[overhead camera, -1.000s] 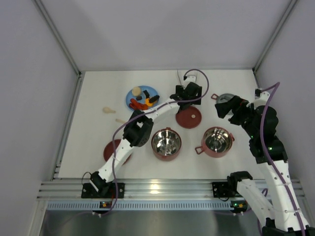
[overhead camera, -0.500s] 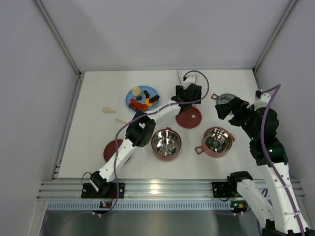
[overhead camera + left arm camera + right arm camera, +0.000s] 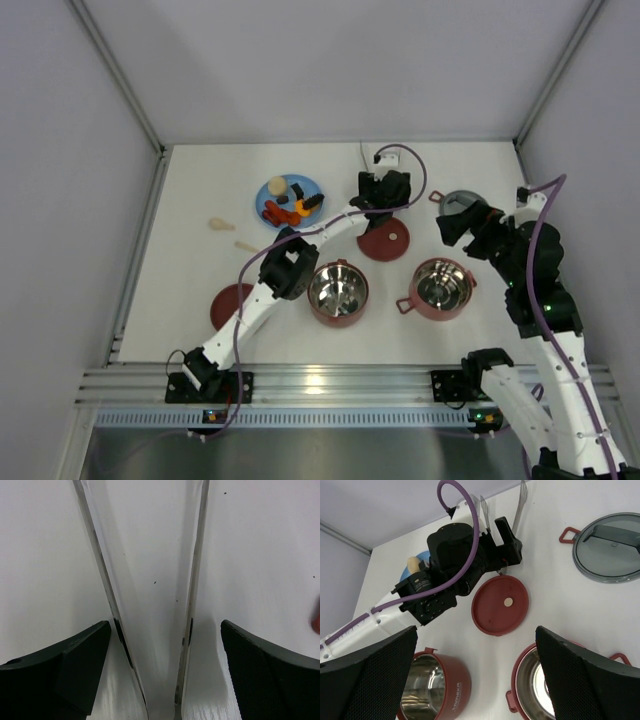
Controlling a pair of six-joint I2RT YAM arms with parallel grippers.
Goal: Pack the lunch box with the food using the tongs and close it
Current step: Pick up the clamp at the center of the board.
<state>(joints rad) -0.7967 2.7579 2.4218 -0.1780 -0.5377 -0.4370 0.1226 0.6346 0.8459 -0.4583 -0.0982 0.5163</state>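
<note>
Our left pincer (image 3: pixel 165 630) stands wide, straddling both arms of the long silver metal tongs (image 3: pixel 196 555) lying on the white counter (image 3: pixel 260 555). Only the left wrist view shows this; from overhead the wrist hides it. Our right pincer (image 3: pixel 476 630) gapes wide, holding nothing, and its view takes in a flat maroon disc lid (image 3: pixel 500 605). From overhead we see the small red, orange and black food pieces (image 3: pixel 285 208) on the light-blue plate (image 3: pixel 303 184). The left dusty-red bowl (image 3: pixel 338 318) and the right dusty-red bowl (image 3: pixel 440 311) show bare steel.
</note>
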